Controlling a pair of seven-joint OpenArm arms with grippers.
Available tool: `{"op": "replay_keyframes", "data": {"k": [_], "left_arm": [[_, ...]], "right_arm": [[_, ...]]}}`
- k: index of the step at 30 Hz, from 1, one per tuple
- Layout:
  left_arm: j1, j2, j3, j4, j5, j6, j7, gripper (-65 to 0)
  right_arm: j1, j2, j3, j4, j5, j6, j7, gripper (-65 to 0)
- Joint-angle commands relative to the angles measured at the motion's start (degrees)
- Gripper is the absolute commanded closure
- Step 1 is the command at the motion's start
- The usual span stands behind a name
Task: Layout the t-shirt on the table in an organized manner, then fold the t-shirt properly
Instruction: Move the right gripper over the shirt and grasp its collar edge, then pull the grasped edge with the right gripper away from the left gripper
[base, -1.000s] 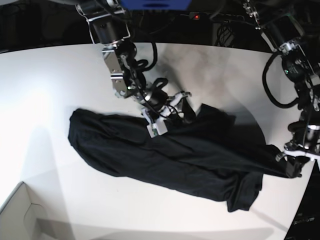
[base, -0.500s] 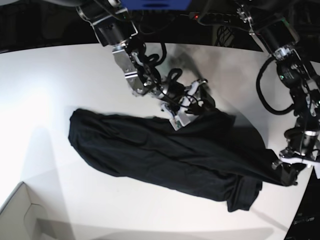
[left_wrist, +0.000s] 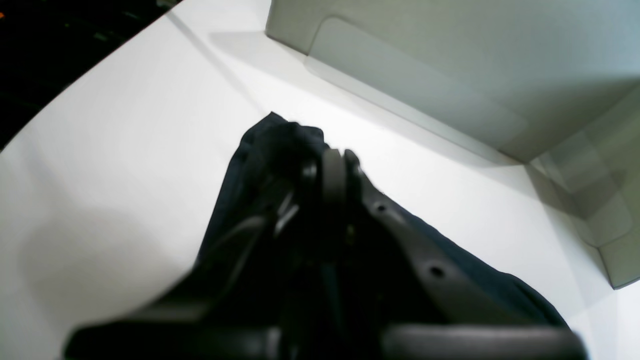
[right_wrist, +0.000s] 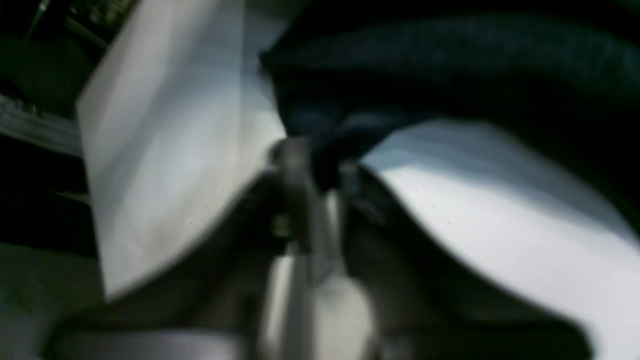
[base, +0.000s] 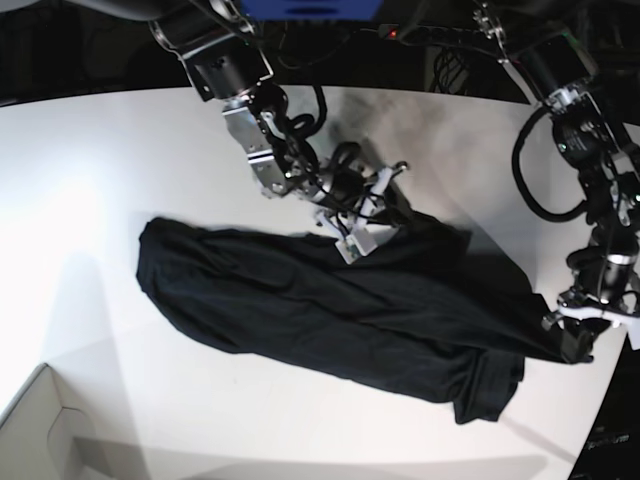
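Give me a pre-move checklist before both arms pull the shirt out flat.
1. Left gripper shut on the t-shirt: ok, cloth bunched at its tips.
2. Right gripper shut on the t-shirt's far edge: not yet, a fold sits between the closing fingers.
3. Garment laid out flat: not ok, bunched and creased.
4. Garment fully on the table: not ok, the left gripper holds part of it up.
5. Sleeves located: cannot tell, hidden in folds.
6. White box apart from the cloth: ok.

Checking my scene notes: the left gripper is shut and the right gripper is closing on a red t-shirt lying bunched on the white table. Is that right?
Not quite: the t-shirt is black, not red, as the base view shows. The rest holds: left gripper is shut and right gripper is closing on it, bunched on the white table.
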Motion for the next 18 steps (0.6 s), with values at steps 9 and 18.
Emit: {"op": "replay_keyframes", "data": {"k": [9,18], "left_arm": [[-1.0,-0.7,-0.1,1.1,-0.7,-0.5,-1.6,0.0],[-0.9,-0.7,-0.3,1.1,-0.7,-0.5,-1.6,0.0]], "right_arm": [[-0.3,-0.6,0.0,4.9,1.0,0.0,-0.4,0.0],[-10.8,5.5,0.2,24.6,1.0,0.0,-0.6,0.0]]}}
